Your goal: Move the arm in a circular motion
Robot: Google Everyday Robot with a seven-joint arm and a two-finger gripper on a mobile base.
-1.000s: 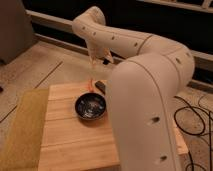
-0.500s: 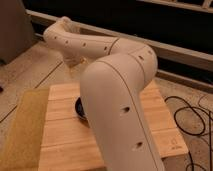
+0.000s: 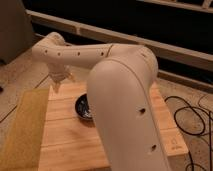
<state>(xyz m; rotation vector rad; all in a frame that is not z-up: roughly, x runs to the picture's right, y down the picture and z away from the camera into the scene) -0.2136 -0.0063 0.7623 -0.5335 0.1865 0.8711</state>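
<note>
The arm [image 3: 117, 85] now fills the middle of the frame, its big lower segment running from lower right up to centre and its forearm reaching toward the upper left. Over the last second the forearm swings steadily leftward, from above the dark bowl [image 3: 83, 108] to past the wooden tabletop [image 3: 65, 145]'s left rear corner. The end effector [image 3: 58, 81] hangs at centre left, just above that corner; whether it is clenched or released I cannot tell. The bowl, half hidden behind the arm, sits untouched. This sideways sweep looks like one arc of the circle, with more left to trace.
</note>
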